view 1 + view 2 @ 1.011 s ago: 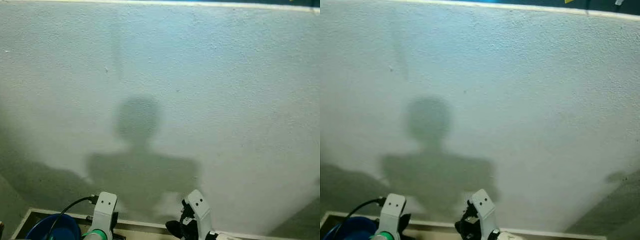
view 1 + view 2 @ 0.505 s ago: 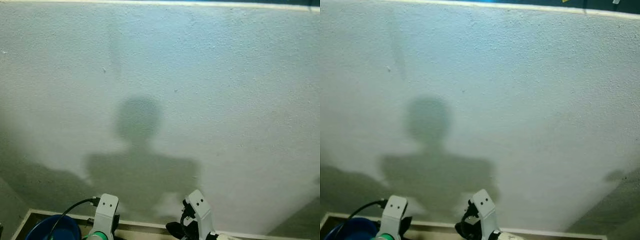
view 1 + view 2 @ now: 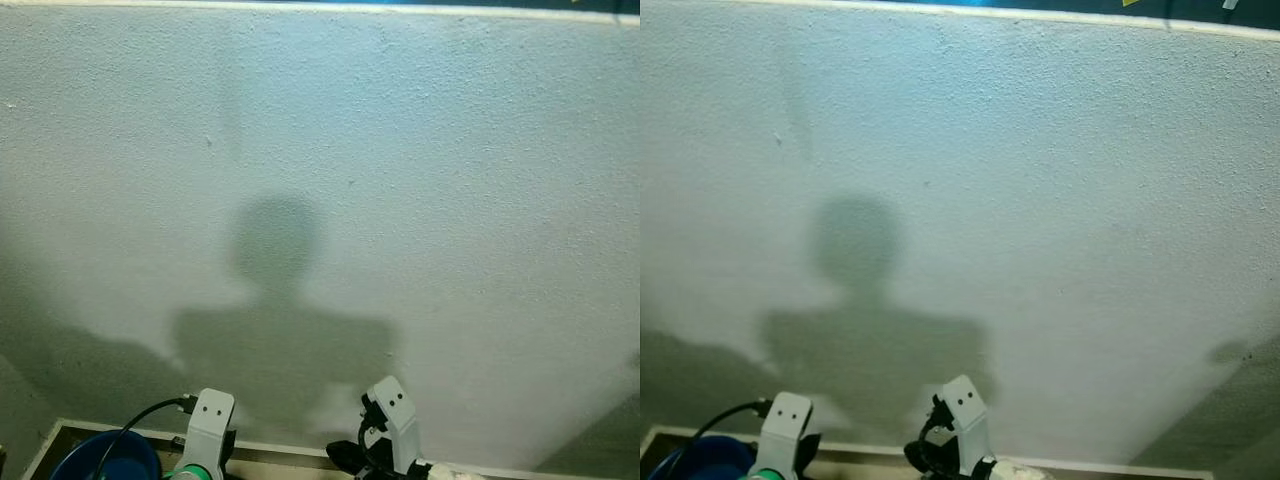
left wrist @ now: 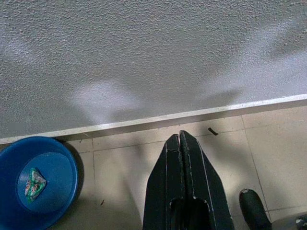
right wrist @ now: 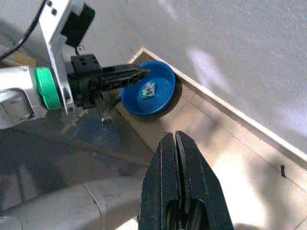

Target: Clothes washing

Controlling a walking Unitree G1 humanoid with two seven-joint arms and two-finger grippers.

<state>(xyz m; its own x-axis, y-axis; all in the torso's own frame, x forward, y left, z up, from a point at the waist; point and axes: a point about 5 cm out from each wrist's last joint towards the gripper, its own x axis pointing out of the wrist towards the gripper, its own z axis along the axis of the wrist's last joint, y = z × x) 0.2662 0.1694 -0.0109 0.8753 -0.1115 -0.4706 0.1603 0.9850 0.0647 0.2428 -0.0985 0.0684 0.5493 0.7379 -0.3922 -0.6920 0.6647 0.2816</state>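
You are looking at a blue basin (image 4: 37,179) sitting on the tiled floor (image 4: 120,167) at the foot of a white textured wall (image 3: 400,150), close against the pale skirting strip (image 4: 158,118). In the left eye view it is lying at about 7 o'clock, cut off by the frame edge, so you are getting just a slice of its rim. Both wrist views are giving you most of the bowl, and they are showing a small green and white item (image 4: 35,182) lying inside it; what that item is cannot be made out.

Your left gripper (image 4: 180,136) is hanging well above the floor with its two black fingers pressed together and holding nothing, the basin at about 8 o'clock from its tips in that view. Your right gripper (image 5: 176,136) is likewise closed tight and empty. Its camera is also catching the left gripper from the side, tips pointing toward the basin, along with a green ring (image 5: 44,88) on the left wrist.

In the head views you are seeing the two white wrist housings at 6 o'clock, a black cable (image 3: 135,418) looping over the basin, and the robot's shadow (image 3: 275,330) falling across the wall. A small dark fleck (image 4: 212,131) is lying on a tile near the skirting.
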